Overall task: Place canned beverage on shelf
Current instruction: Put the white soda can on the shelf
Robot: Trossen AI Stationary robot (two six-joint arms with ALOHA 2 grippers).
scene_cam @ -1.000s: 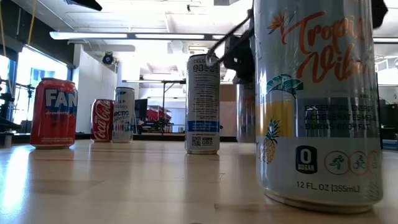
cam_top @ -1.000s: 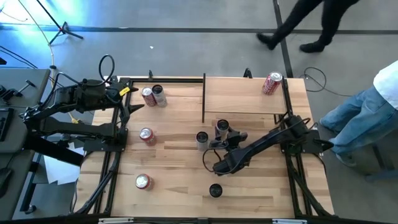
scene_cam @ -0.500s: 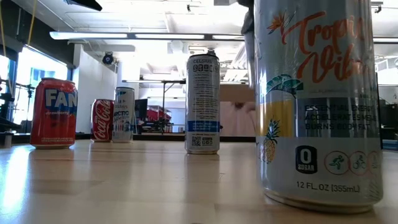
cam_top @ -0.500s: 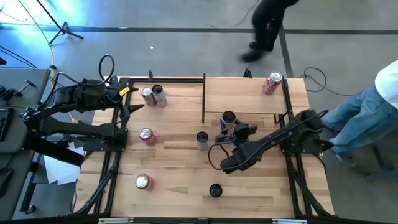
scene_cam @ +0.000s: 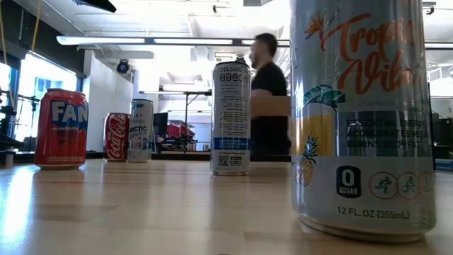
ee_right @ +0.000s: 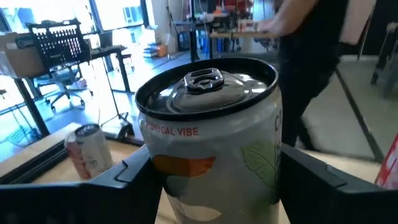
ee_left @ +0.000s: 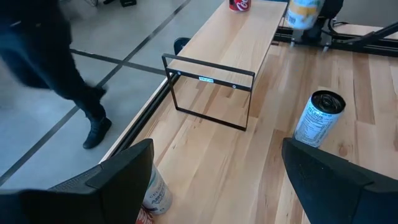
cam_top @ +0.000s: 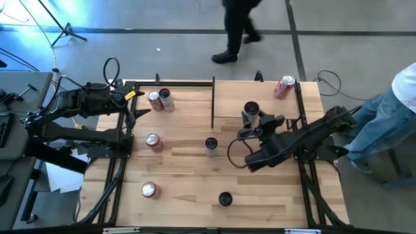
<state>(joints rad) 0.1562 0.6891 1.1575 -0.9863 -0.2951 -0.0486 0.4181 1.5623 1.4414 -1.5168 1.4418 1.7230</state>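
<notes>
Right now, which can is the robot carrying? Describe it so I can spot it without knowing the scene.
Find the shelf, the small light-wood board at the tabletop's far right. Just over its near edge, the right gripper is clamped around a tall can. It is the only can held in the air; its label reads Tropical Vibe.
</notes>
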